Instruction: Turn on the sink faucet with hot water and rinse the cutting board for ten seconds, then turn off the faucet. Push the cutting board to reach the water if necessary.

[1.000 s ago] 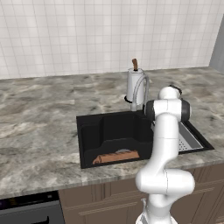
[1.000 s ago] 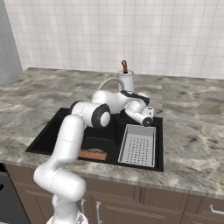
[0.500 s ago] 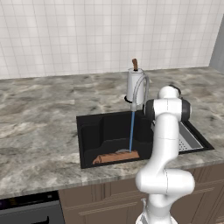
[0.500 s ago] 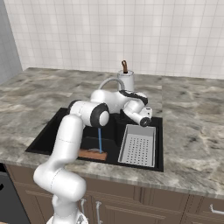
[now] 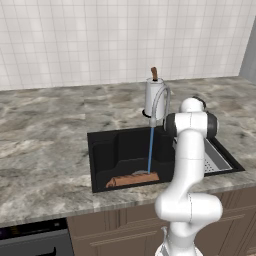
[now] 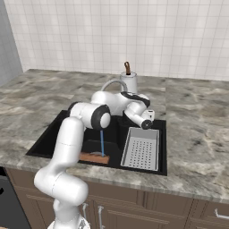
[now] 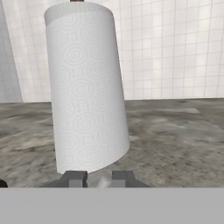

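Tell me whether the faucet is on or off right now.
On. A thin blue stream of water falls from the faucet spout onto the cutting board in the sink.

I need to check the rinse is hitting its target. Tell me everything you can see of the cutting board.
The cutting board is a long, narrow, orange-brown wooden slab lying flat on the floor of the black sink, along its front wall. The thin blue water stream from the faucet lands on its right part. Nothing else touches it.
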